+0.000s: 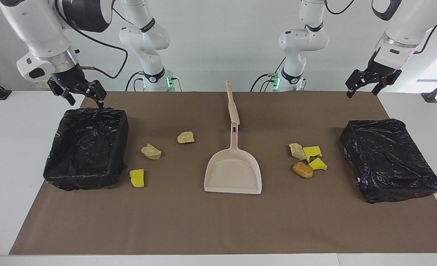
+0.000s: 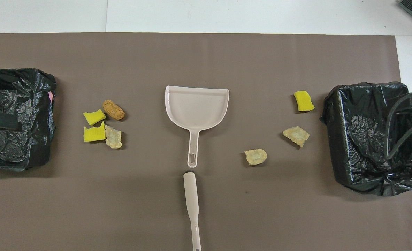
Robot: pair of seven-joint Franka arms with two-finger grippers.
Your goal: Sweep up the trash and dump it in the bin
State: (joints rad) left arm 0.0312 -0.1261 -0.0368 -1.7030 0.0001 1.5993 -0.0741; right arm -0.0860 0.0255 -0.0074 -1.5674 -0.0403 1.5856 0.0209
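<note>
Nothing has been swept yet: this reads as the opening step, with both arms poised and every tool lying untouched.

The left end effector [image 1: 372,83] hangs at the upper right of the facing view, above the surface's edge and the corner of the closed black-bagged bin [image 1: 390,159]. Its fingers stand apart and hold nothing. The right end effector [image 1: 80,94] hangs at the upper left, over the rim of the open black-lined bin [image 1: 87,147], likewise spread and empty.

The trash lies in two groups on the brown mat [image 1: 218,221]. At the centre right of the facing view four scraps cluster together: a pale crumbly lump [image 1: 297,150], two yellow sponge chunks [image 1: 312,151] [image 1: 317,164], and an orange-brown lump [image 1: 302,169]. At the centre left three scraps lie apart from one another: a tan lump [image 1: 186,137], a beige lump [image 1: 151,152], and a yellow sponge piece [image 1: 137,178] just beside the open bin.

The beige dustpan [image 1: 233,171] sits at mid-frame, mouth toward the bottom of the facing view. A slim beige handle [image 1: 232,105], probably the brush, lies in line with the dustpan's handle, its end nearly touching it.

My judgement is that the next move calls for one arm to descend on the brush handle and the other on the dustpan's handle. Both are thin, and the brush handle slants up off the surface, so each grasp needs a well-centred approach.
</note>
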